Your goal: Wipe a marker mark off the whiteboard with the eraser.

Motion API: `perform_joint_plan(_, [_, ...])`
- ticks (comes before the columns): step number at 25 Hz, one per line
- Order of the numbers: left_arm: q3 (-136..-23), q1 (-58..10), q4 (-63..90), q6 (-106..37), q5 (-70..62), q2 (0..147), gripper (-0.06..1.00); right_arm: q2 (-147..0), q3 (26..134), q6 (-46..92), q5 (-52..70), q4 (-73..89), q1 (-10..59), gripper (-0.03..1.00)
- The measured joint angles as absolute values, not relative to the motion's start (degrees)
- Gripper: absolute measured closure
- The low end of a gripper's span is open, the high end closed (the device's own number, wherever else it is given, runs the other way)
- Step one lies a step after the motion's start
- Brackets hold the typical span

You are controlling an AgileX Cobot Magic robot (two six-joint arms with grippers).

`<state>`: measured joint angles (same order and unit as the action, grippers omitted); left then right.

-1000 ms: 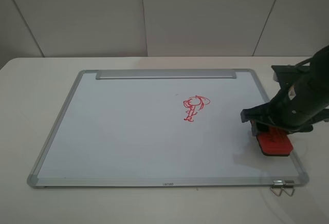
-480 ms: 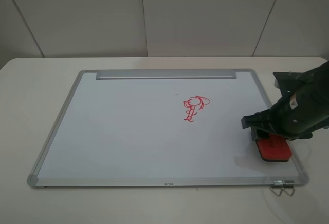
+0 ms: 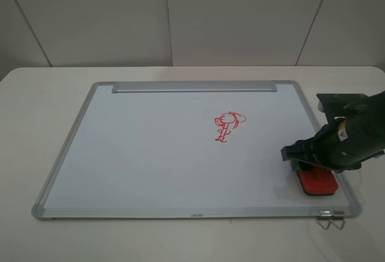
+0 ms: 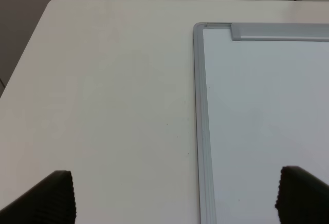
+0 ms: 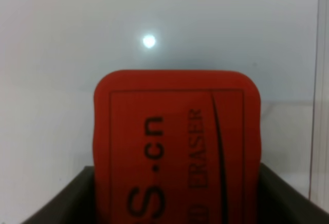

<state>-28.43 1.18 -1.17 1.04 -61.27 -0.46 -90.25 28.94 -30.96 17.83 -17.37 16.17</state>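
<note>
A plain white counter (image 3: 36,94) spreads under everything; a small metal clip (image 3: 329,219) lies just below the right fingers.

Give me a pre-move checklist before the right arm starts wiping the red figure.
1. The eraser sits between the right gripper's jaws: ok, one jaw on each side in the wrist view.
2. Jaws closed on the eraser: ok.
3. Eraser on the whiteboard, near its right corner closest to the camera: ok.
4. The marker mark intact, well away from the eraser: ok.
5. Board between eraser and mark bare: ok.
6. The left gripper out of the way, held high above the table: ok.
</note>
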Motion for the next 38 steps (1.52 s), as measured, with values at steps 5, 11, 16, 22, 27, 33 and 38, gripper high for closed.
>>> perform_joint_plan(5, [-28.4,1.2,-1.2,1.0,-61.3,-0.5,0.17,-90.3,28.9,-31.0,17.8,-18.0,16.2,0.47])
perform_joint_plan(11, [-28.4,1.2,-1.2,1.0,-61.3,-0.5,0.17,-90.3,28.9,-31.0,17.7,-18.2,16.2,0.28])
perform_joint_plan(16, [-28.4,1.2,-1.2,1.0,-61.3,-0.5,0.17,-88.5,29.0,-30.9,17.8,-18.2,16.2,0.25])
perform_joint_plan(22, [-28.4,1.2,-1.2,1.0,-61.3,-0.5,0.17,-81.6,34.3,-22.6,27.4,-14.1,16.2,0.24])
perform_joint_plan(27, [-28.4,1.2,-1.2,1.0,-61.3,-0.5,0.17,-75.2,41.8,-10.1,40.1,-5.9,16.2,0.24])
perform_joint_plan(33, [-28.4,1.2,-1.2,1.0,-61.3,-0.5,0.17,-66.0,45.2,-7.4,49.9,-3.4,12.7,0.24])
perform_joint_plan(38, [-28.4,1.2,-1.2,1.0,-61.3,-0.5,0.17,-54.3,45.2,-8.4,54.5,-3.4,10.2,0.24])
